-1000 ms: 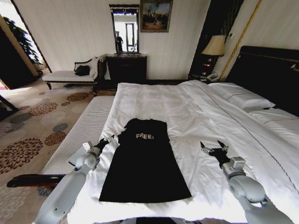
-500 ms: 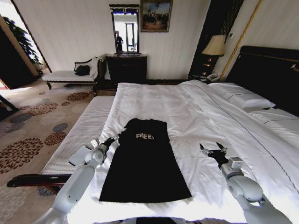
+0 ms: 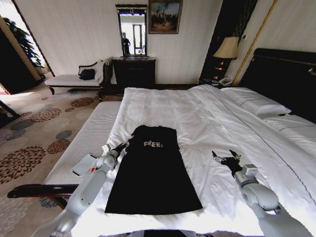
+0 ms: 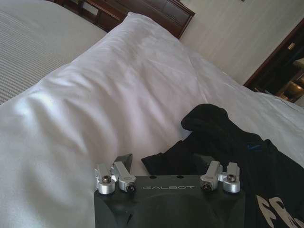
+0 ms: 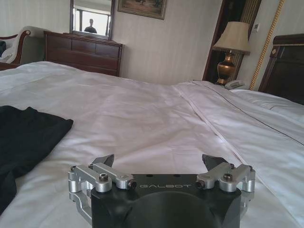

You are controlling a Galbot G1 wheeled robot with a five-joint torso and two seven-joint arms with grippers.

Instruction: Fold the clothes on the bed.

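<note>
So far the black T-shirt (image 3: 152, 173) is lying flat on the bed (image 3: 207, 118), maybe with its sleeves tucked in. Left gripper (image 3: 122, 146) is reaching wide open and empty at its edge. Right gripper (image 3: 221, 158) is waiting open on the sheet beside it.

Against the far wall ahead of me: a dark wooden dresser (image 3: 134, 72) with a mirror (image 3: 132, 31) above it and a framed painting (image 3: 164, 16) to its right. To my left, a white-cushioned bench (image 3: 74, 80) stands on the floral carpet (image 3: 37, 131). A table lamp (image 3: 226, 49) stands on the nightstand, a white telephone (image 3: 225, 81) beside it.
</note>
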